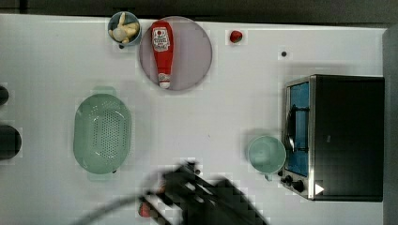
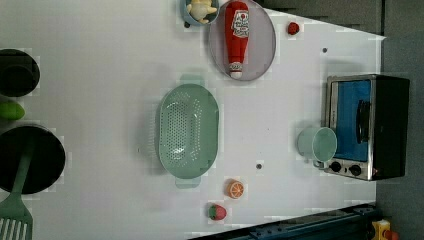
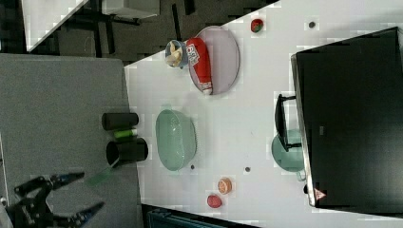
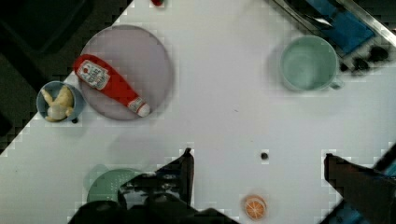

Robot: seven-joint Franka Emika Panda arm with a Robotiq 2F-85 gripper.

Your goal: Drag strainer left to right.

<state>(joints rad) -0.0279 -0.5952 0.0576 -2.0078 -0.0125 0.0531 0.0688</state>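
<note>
Closest to my wrist camera are the two dark fingers of the pincer [image 4: 257, 163], spread wide apart with nothing between them; I see bare white tabletop [image 4: 224, 93] and a small orange slice [image 4: 255, 207] in the gap. In the right view the pincer [image 3: 90, 192] hangs open off the tabletop's edge, well apart from everything.

The strainer [image 1: 102, 133] sits upright and empty on the top view's left half of the tabletop, its holed bottom showing and a tab handle at each end. It is well apart from the mint-green cup [image 1: 266, 154], which stands empty just beside the toaster oven [image 1: 345, 136] on the top view's right.

Beyond the strainer, a grey plate [image 1: 187, 70] carries a red ketchup bottle [image 1: 162, 51] lying on its side, cap pointing toward the strainer. Touching or just beside the plate, a small blue bowl [image 1: 133, 38] holds a pale toy figure [image 1: 123, 30]. A strawberry [image 2: 217, 212] lies near the orange slice in the left view, and another red fruit [image 1: 236, 36] sits near the plate. At the left view's left, a dark pan [image 2: 47, 157] has a green spatula [image 2: 17, 210] resting across it.
</note>
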